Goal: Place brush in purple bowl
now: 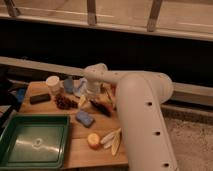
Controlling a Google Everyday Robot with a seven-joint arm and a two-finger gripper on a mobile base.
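Camera view: arm [137, 100] bent over table [82, 152], claw [91, 94] near brush [100, 106].

Items crowd the table [82, 151] around the claw [90, 98]; bare wood lies beside the green tray [35, 121].

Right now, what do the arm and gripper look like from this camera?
The arm is thick, rounded and off-white, with small dark holes along its side and no visible cables. It narrows toward the gripper, which is down over the middle of the wooden table and looks pale too.
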